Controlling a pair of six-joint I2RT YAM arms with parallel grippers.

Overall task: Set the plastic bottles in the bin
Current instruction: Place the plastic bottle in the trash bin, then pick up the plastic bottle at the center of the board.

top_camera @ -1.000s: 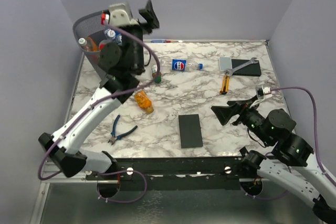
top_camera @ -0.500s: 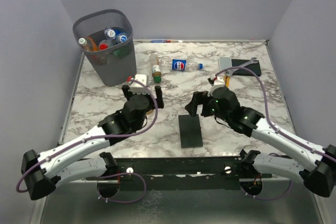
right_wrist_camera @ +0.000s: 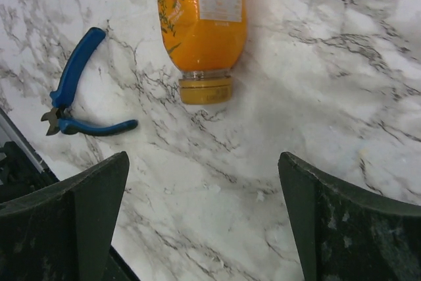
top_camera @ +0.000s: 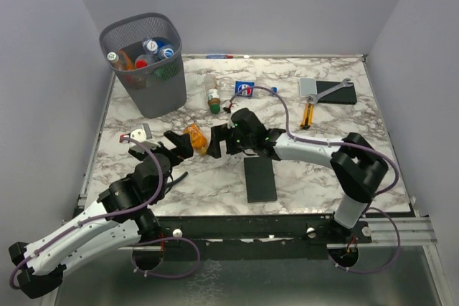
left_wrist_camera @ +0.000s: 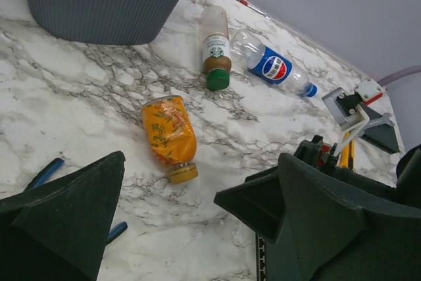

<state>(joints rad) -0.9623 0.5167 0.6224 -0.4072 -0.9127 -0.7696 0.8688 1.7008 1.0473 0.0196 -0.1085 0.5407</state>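
An orange bottle (top_camera: 195, 139) lies on the marble table between my two grippers. It also shows in the left wrist view (left_wrist_camera: 169, 137) and in the right wrist view (right_wrist_camera: 200, 24), cap toward the camera. My left gripper (top_camera: 179, 147) is open and empty just to its left. My right gripper (top_camera: 216, 142) is open and empty just to its right. A green-capped bottle (top_camera: 211, 94) and a clear blue-labelled bottle (top_camera: 246, 89) lie farther back. The grey mesh bin (top_camera: 163, 94) stands at the back left and holds several bottles (top_camera: 147, 54).
A black slab (top_camera: 259, 178) lies in front of the right gripper. Another slab (top_camera: 337, 93), a wrench (top_camera: 315, 96) and an orange-handled screwdriver (top_camera: 307, 114) lie at the back right. Blue pliers (right_wrist_camera: 75, 90) lie near the left arm.
My left arm has come down from above the bin to well above the table, left of the orange bottle. My right gripper has swung left across the table to that bottle's right side.
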